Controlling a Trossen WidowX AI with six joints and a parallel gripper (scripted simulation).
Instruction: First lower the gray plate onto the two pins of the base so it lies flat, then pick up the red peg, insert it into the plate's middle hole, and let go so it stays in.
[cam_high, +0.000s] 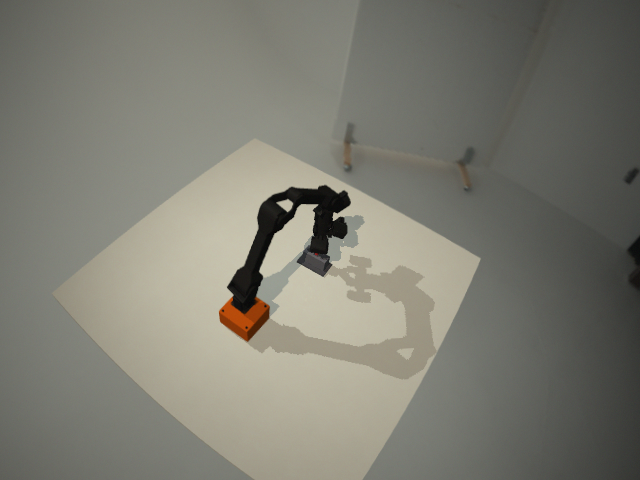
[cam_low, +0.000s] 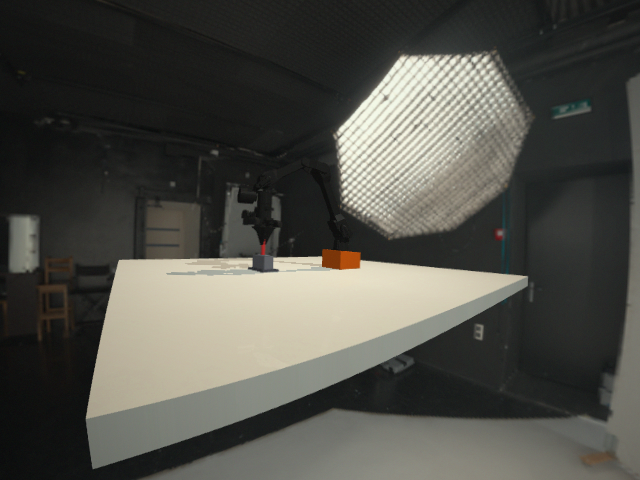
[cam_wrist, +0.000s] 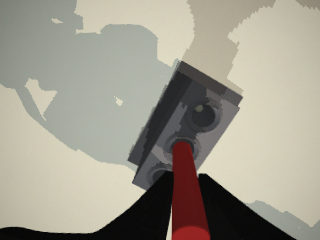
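Note:
The gray plate (cam_wrist: 200, 103) (cam_high: 313, 264) (cam_low: 263, 262) lies flat on the base on the table. My gripper (cam_wrist: 184, 179) (cam_high: 318, 248) (cam_low: 263, 237) is shut on the red peg (cam_wrist: 186, 194) (cam_low: 263, 247) and holds it upright right above the plate. In the wrist view the peg's lower tip meets the plate's middle hole (cam_wrist: 180, 143). How deep the tip sits I cannot tell. A dark round hole (cam_wrist: 202, 115) shows beyond it, and another hole (cam_wrist: 158, 174) is partly hidden by my finger.
The arm's orange mount (cam_high: 244, 316) (cam_low: 340, 259) stands on the cream table (cam_high: 155, 289) (cam_low: 206, 320) near the plate. A white panel on a stand (cam_high: 413, 77) stands beyond the table's far edge.

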